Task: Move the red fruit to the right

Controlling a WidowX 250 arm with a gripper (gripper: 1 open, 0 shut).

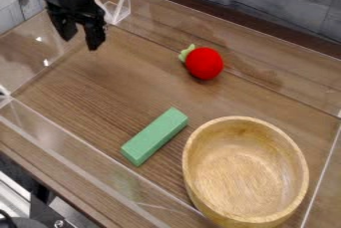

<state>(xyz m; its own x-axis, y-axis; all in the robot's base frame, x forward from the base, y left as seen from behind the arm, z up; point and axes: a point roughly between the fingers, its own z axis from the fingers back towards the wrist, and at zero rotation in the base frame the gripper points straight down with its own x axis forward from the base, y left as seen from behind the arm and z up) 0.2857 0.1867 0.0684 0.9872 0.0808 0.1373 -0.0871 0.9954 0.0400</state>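
The red fruit [202, 64] is a small round bright red ball with a green leaf on its left side, lying on the wooden table toward the back middle. My black gripper [78, 34] hangs pointing down at the far left, well to the left of the fruit and apart from it. Its two fingers stand open with nothing between them.
A flat green rectangular block [156, 136] lies in front of the fruit. A round wooden bowl [245, 210] stands at the front right. Clear plastic walls [54, 122] ring the table, with a low edge along the front left.
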